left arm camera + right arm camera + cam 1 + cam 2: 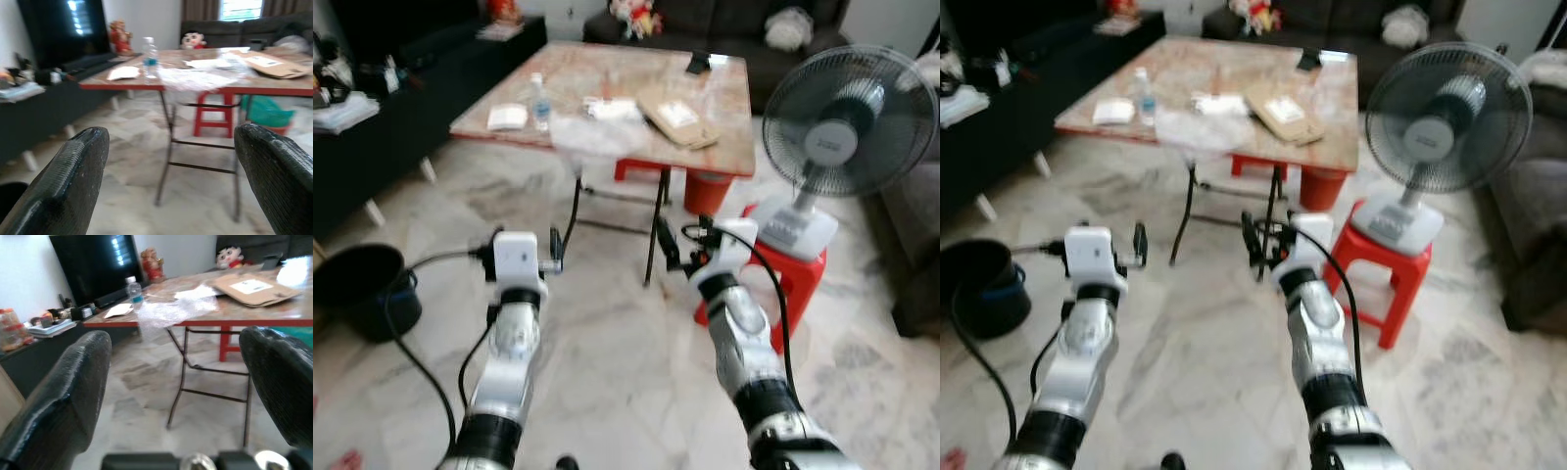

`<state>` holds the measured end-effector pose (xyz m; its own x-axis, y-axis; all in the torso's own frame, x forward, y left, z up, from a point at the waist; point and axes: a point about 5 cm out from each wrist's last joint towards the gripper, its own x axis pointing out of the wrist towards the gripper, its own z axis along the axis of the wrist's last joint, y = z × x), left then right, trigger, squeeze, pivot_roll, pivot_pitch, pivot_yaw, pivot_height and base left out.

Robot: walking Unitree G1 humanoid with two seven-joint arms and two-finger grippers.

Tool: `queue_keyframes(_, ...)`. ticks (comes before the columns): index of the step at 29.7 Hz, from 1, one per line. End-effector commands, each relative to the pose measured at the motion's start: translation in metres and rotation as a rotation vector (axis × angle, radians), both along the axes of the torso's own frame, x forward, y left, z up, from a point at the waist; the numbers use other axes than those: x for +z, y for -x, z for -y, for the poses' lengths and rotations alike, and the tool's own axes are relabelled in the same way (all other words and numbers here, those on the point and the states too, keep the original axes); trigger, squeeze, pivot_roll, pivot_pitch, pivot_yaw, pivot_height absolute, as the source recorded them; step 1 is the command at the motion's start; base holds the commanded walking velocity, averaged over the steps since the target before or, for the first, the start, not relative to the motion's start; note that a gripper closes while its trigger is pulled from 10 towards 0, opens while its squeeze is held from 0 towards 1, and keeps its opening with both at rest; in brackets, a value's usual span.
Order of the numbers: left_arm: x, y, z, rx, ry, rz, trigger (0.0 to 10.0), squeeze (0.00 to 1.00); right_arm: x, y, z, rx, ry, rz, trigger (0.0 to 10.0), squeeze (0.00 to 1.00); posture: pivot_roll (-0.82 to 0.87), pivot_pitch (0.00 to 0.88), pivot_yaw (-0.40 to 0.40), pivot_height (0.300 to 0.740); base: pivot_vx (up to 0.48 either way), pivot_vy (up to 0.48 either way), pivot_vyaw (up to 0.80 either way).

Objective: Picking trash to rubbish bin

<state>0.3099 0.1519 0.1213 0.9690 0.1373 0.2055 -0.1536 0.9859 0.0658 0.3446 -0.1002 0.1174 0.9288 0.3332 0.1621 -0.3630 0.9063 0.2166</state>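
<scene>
Marble floor lies open between me and the desk, with room on both sides of my arms. My left claw and my right claw are both held out in front, released, fingers spread wide and holding nothing. Crumpled clear plastic wrap hangs over the desk's near edge, beside a water bottle and a flat cardboard piece. The black bin sits on the floor far to my left. A fan stands on a red stool to my right.
</scene>
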Motion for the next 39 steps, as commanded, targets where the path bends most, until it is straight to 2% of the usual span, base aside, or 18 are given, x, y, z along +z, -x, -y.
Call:
queue_keyframes(1,0.005,0.004,0.004,-0.002,-0.001,0.019,10.0,1.00,-0.001,0.003,0.003,0.007,0.011,-0.006,10.0,1.00,-0.02,0.122,-0.061,0.740,0.000,0.000,0.00)
queue_keyframes(11,-0.001,0.021,0.008,0.016,0.016,-0.014,10.0,1.00,-0.006,0.017,0.009,0.031,0.033,-0.035,10.0,1.00,-0.04,0.181,-0.098,0.740,0.000,0.000,0.00)
queue_keyframes(21,-0.003,0.028,0.008,0.027,0.016,-0.029,10.0,1.00,-0.010,0.026,0.008,0.052,0.035,-0.059,10.0,1.00,-0.04,0.197,-0.107,0.740,0.000,0.000,0.00)
queue_keyframes(22,-0.002,0.028,0.007,0.034,-0.004,-0.032,10.0,0.00,-0.009,0.026,0.008,0.054,0.035,-0.060,10.0,1.00,-0.04,0.190,-0.103,0.740,0.000,0.000,0.00)
queue_keyframes(28,0.004,0.024,0.003,0.047,-0.027,-0.021,10.0,0.00,-0.003,0.021,0.006,0.039,0.043,-0.054,10.0,1.00,-0.02,0.174,-0.094,0.740,0.000,0.000,0.00)
queue_keyframes(29,0.006,0.023,0.002,0.049,-0.028,-0.020,10.0,0.00,-0.002,0.020,0.006,0.032,0.050,-0.054,10.0,0.00,-0.02,0.165,-0.091,0.740,0.000,0.000,0.00)
queue_keyframes(39,0.014,0.022,-0.010,0.069,-0.064,-0.001,10.0,0.00,0.011,0.006,0.007,-0.015,0.041,-0.026,10.0,0.00,-0.01,0.129,-0.075,0.740,0.000,0.000,0.00)
